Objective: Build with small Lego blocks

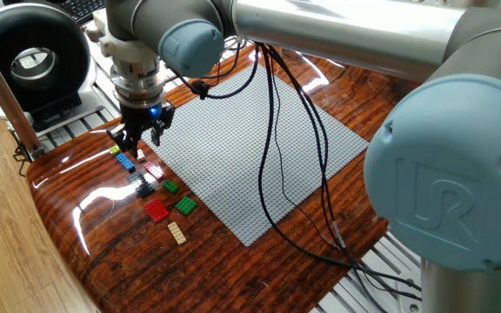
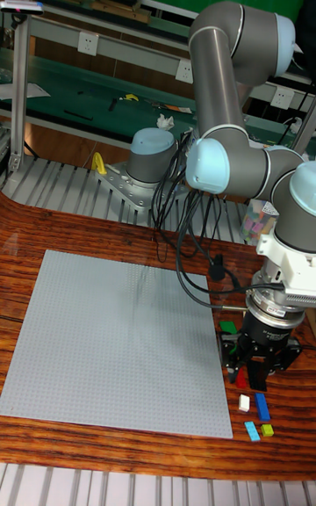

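Observation:
My gripper [image 1: 137, 139] [image 2: 249, 372] hangs low over the table's left edge, just off the grey baseplate [image 1: 242, 148] [image 2: 114, 339]. Its fingers are partly open above a small red Lego block [image 2: 240, 376], which shows between the tips in the tall fixed view. Loose small Lego blocks lie beside it on the wood: blue [image 1: 126, 162] [image 2: 262, 405], yellow-green [image 1: 114, 151] [image 2: 267, 429], white [image 2: 244, 401], two green [image 1: 185, 205] [image 1: 170, 186], a larger red one [image 1: 156, 210] and tan [image 1: 177, 232].
Black cables [image 1: 277, 156] drape from the arm across the baseplate. A black ring-shaped device [image 1: 31, 59] stands behind the table's left corner. The arm's big grey-blue joint [image 1: 450, 191] fills the right foreground. Metal rails run along the table edge.

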Controlling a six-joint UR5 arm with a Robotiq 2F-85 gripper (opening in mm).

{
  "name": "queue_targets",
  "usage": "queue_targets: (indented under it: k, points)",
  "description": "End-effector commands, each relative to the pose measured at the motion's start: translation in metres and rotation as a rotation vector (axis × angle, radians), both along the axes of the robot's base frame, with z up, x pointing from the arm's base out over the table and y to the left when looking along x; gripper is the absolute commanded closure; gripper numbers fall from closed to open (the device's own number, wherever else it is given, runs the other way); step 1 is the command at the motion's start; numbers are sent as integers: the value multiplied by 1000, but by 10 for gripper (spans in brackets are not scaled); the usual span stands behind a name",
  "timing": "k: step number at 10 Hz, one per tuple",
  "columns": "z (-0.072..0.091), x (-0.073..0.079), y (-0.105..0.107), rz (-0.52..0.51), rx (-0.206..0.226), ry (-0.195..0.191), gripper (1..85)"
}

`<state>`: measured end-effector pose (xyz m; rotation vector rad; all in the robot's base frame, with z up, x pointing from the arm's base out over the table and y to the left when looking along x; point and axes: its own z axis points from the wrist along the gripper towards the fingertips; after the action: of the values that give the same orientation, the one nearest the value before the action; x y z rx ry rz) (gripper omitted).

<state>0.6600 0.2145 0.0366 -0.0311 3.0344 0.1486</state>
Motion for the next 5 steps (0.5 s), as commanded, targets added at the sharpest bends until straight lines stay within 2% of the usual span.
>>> queue_targets:
  k: [1,3,5]
  points:
    - [-2,-10,-4,-18,-1,0,360]
    - [-1,-23,-12,-13,-20,4,360]
    - [-1,-22,-12,-10,-20,1,360]
